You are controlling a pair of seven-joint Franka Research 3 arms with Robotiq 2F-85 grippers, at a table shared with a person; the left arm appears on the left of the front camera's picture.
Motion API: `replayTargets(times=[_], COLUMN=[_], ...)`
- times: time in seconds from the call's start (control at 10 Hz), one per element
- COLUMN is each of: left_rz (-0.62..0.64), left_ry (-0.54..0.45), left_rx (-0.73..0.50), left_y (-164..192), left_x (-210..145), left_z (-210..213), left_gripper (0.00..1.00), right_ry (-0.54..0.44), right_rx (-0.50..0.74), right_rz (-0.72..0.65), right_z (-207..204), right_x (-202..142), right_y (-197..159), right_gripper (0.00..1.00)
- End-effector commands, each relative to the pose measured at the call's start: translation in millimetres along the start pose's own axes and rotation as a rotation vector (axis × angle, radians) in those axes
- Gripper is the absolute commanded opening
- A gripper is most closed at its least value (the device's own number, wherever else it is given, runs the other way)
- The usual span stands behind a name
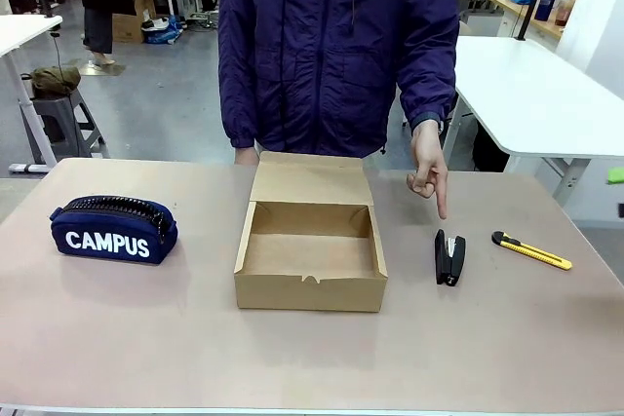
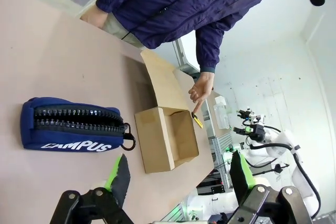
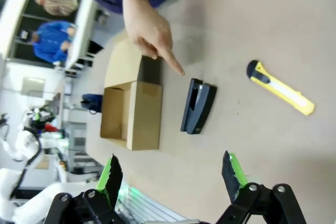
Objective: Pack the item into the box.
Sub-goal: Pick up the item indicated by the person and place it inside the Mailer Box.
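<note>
Left gripper (image 2: 177, 174): jaws spread wide, nothing between them, held above the worktop (image 1: 312, 362) on the side of the navy "CAMPUS" pencil pouch (image 1: 114, 229).

Right gripper (image 3: 170, 174): jaws spread wide, nothing gripped, above the worktop's right part.

Brown cardboard box (image 1: 310, 294): mid-worktop, open, lid flap laid back toward the far edge.

Black stapler (image 1: 449, 257): flat on the worktop, outside the box, between it and the yellow utility knife (image 1: 531, 250), touching neither.

Person's hand (image 1: 427, 168): index finger pointing down at the stapler's far end, just short of it. The person stands at the far edge.
</note>
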State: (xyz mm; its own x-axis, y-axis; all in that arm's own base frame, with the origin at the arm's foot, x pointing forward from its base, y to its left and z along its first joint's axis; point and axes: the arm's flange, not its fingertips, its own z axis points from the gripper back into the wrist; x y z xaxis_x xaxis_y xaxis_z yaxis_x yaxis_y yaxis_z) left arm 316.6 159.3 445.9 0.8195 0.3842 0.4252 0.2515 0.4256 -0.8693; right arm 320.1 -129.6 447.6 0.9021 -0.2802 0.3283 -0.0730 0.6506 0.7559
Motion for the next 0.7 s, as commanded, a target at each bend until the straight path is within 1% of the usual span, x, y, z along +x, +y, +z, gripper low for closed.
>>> replayTargets(times=[0.0,0.2,0.3,0.5,0.6], left_rz=[-0.023,-0.023,-0.023,-0.023,-0.023], left_ry=[-0.019,-0.019,-0.019,-0.019,-0.019], left_rx=[-0.026,-0.026,-0.026,-0.026,-0.026], left_y=[0,0,0,0,0], left_x=[1,1,1,1,1], left_z=[-1,-1,-1,-1,-1], left_gripper=[1.00,1.00,1.00,1.00,1.00], right_ry=[0.051,0.134,0.203,0.299,0.327], right_rx=[-0.110,-0.187,-0.233,-0.366,-0.436], right_rz=[0.000,0.060,0.083,0.089,0.073], right_z=[-53,-104,-135,-186,-208], right_x=[-19,-25,-26,-26,-29], right_y=[40,69,80,90,92], right_gripper=[1.00,1.00,1.00,1.00,1.00])
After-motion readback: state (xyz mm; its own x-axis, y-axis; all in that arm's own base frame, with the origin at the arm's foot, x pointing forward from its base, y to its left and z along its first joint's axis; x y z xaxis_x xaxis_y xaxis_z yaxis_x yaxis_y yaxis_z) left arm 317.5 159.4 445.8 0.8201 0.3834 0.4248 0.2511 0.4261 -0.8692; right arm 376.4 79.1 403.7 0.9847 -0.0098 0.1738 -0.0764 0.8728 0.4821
